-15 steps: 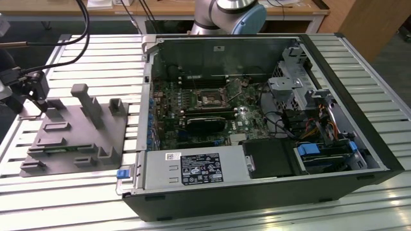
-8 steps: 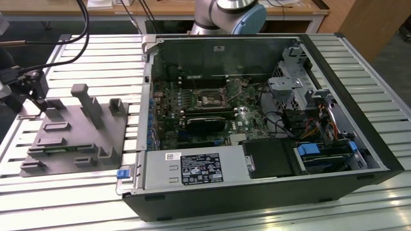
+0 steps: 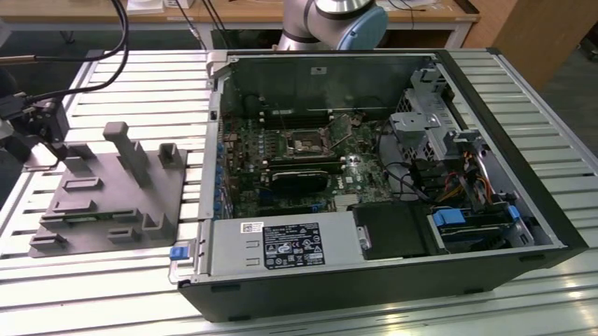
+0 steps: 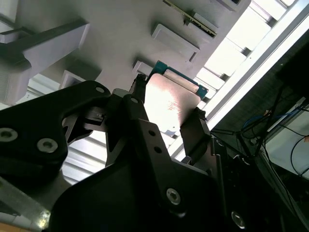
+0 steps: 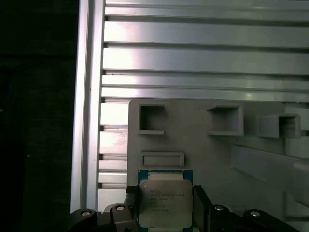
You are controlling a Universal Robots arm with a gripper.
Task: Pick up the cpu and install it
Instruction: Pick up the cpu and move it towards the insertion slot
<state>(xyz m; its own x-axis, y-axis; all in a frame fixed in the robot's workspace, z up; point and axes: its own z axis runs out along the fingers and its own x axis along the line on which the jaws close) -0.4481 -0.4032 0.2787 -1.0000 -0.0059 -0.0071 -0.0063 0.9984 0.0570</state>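
Note:
The cpu (image 5: 164, 202) is a flat square chip with a silver metal top and a green rim, and it shows in both wrist views. My gripper (image 5: 165, 205) is shut on the cpu (image 4: 169, 104), with one black finger (image 5: 200, 203) on each of two opposite sides. It hangs above the grey plastic fixture block (image 5: 203, 145), near that block's edge. In the exterior view the gripper's dark body (image 3: 39, 122) is at the far left, over the fixture block (image 3: 103, 203). The silvery motherboard socket (image 3: 304, 145) lies inside the open computer case (image 3: 523, 210).
The fixture block has upright posts (image 3: 126, 150) and recessed pockets (image 5: 152, 118). The slatted aluminium table (image 5: 193, 58) runs under everything. Cables (image 3: 103, 42) trail at the exterior view's left. The arm's base (image 3: 337, 21) stands behind the case. Drive cages and wiring (image 3: 449, 161) crowd the case's right side.

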